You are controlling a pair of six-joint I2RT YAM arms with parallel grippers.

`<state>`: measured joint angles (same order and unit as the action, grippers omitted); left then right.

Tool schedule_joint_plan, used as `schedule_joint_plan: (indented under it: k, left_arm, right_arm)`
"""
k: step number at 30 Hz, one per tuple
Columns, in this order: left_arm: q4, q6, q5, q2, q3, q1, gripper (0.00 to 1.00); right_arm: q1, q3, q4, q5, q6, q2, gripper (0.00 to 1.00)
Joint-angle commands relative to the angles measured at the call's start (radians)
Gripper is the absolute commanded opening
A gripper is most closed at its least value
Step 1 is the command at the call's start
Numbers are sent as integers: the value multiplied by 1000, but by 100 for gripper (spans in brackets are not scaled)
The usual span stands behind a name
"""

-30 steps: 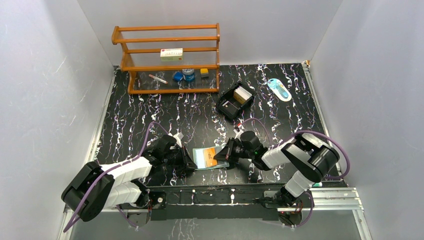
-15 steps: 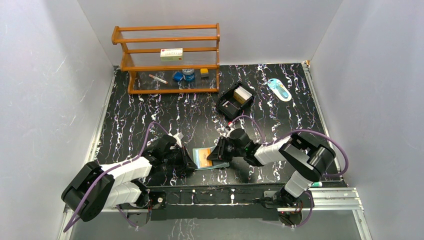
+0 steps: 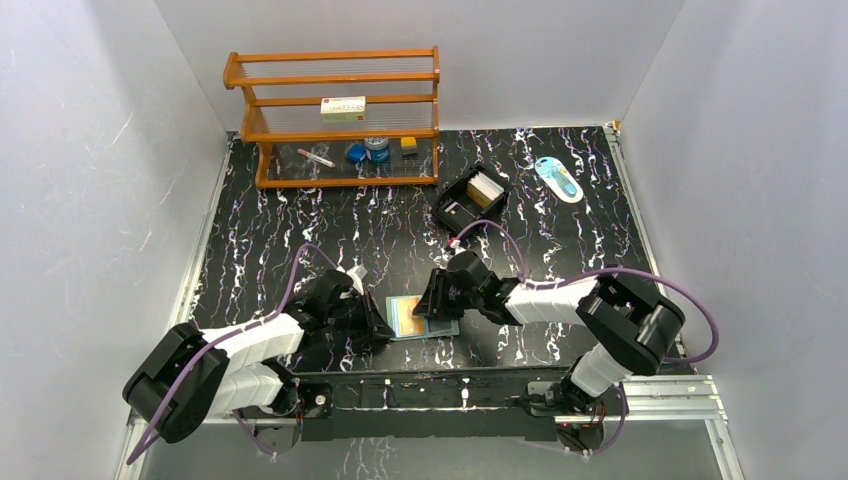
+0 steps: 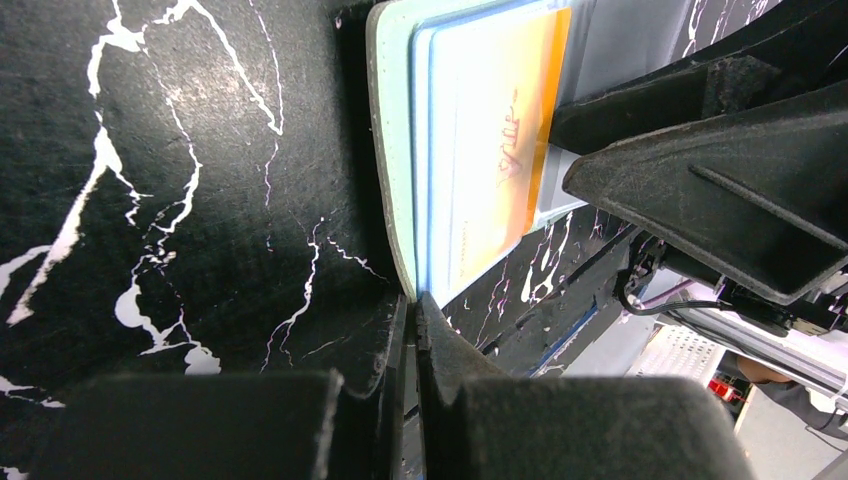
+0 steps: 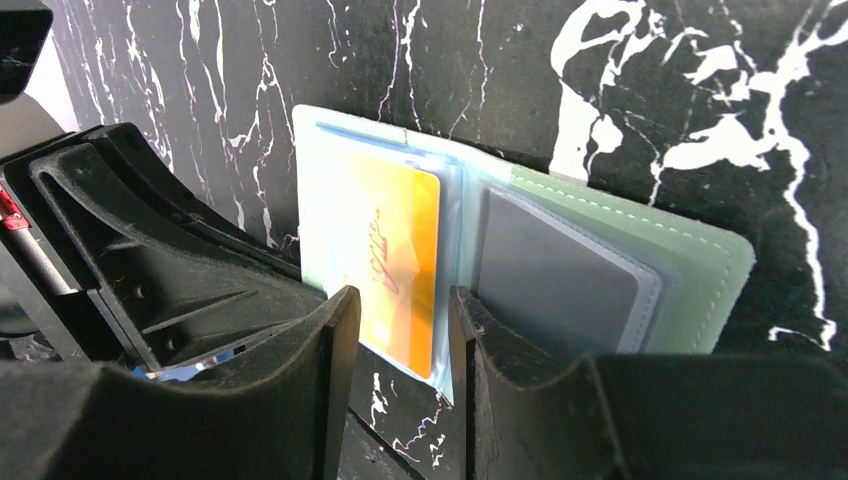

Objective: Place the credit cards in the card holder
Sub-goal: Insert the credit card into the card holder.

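"Where does the card holder (image 5: 690,268) lie?"
"Open on the bench (image 3: 330,235), between my tools: its edge at my left tool (image 4: 411,305), my right tool (image 5: 405,300) over its middle."
"The cards?"
"One card (image 5: 395,255) in the half toward my left tool, a second card (image 5: 555,285) in the other. Box (image 3: 470,202) and rack (image 3: 340,134) well beyond."

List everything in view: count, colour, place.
card holder: 1, teal, open, near table edge
orange card: 1, orange, holder's left pocket
grey card: 1, dark grey, right pocket
rack: 1, brown wood, far left
carton: 1, white, middle shelf
pen: 1, white-red, bottom shelf
blue items: 2, blue, bottom shelf
yellow block: 1, yellow, bottom shelf
black box: 1, black, beyond the holder
oval packet: 1, blue-white, far right
table: 1, black marbled
left gripper: 1, black, shut on holder's edge
right gripper: 1, black, open over orange card
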<state>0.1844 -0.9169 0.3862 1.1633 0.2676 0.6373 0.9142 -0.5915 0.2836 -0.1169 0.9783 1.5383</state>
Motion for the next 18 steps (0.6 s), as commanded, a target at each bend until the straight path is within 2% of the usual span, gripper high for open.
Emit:
schedule_joint_plan:
  k: [1,6,15,18]
  left_arm:
    - [-7,6,27,1,3,4,0]
    - [0,6,35,2,1,4,0]
    - [21,-5,43,-13,-16,4,0]
    - [24,-8,45,-22,-19,4,0]
  right_arm:
    - [20,-56,-44,37,-41,30,46]
    - [50,-91,-30,32,-58,44,38]
    - [118,-156,-154,127,-104,38,23]
    - [118,-156,-155,115,-102,45,21]
